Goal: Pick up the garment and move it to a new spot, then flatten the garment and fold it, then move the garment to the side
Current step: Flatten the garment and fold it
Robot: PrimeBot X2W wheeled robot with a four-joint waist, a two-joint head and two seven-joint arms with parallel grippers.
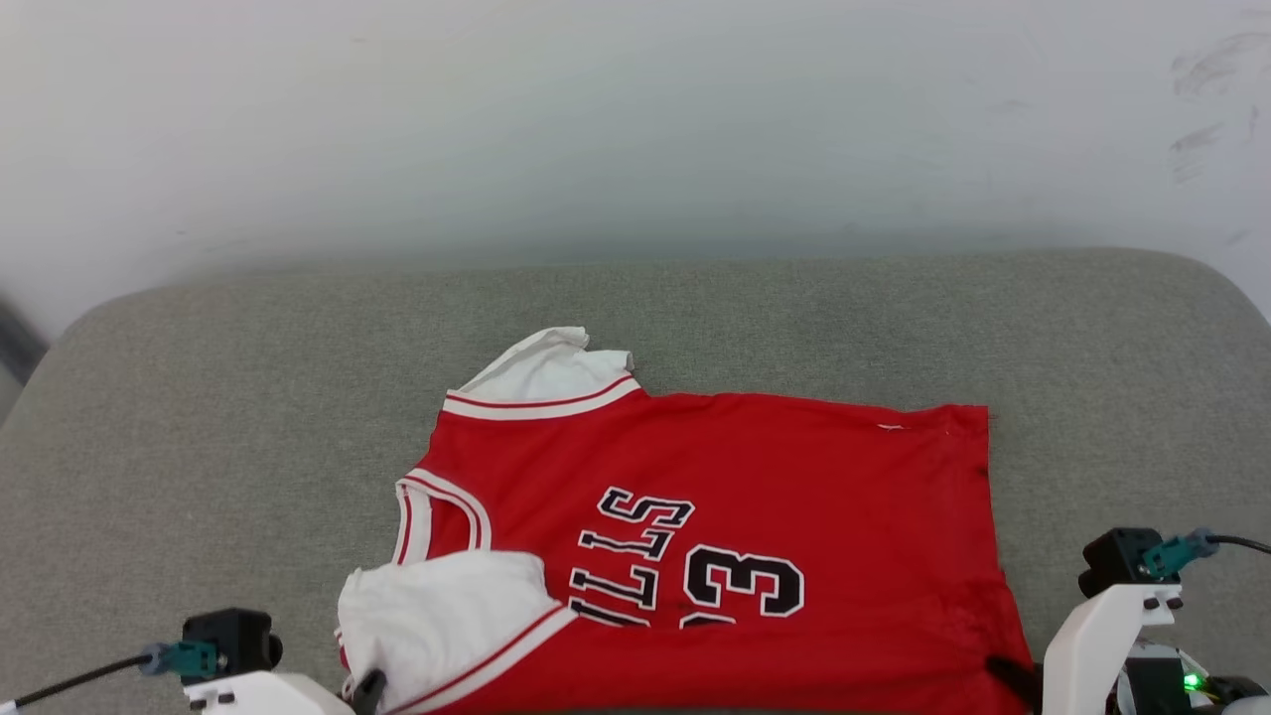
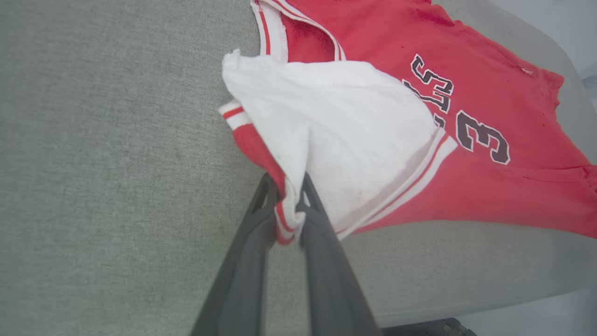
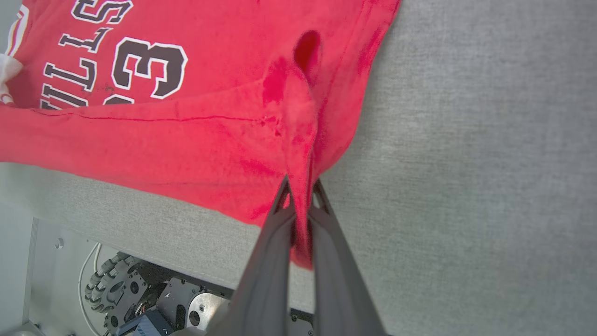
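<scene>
- While both of my arms reach in over the near edge of the grey cloth-covered counter (image 1: 199,397), the garment (image 1: 755,477) lies front up on the counter's near half. Its collar points towards the left edge and its hem towards the right edge.
- My left pincer (image 2: 285,184) is clamped on the garment at the near shoulder. The two fingers pinch a fold of red-and-white striped trim and white cloth between them.
- The near white sleeve (image 2: 336,121) is flopped up over the chest, and a red fold of the near side covers the first letters of the black lettering (image 1: 740,576). What reads is "LLS" and a "3", with part of another digit beside it.
- The far white sleeve (image 1: 546,372) lies crumpled on the side towards the far edge, its striped band flat against the red body.
- My right pincer (image 3: 301,186) is nipped onto a gather of red cloth at the near hem corner. Creases run from the grip into the body, and a tail of cloth hangs between the fingers.
- The garment's near border sits just inside the counter's near edge, with a strip of bare grey between them.
- Below that edge, part of my wheeled base (image 3: 121,289) is in sight.
</scene>
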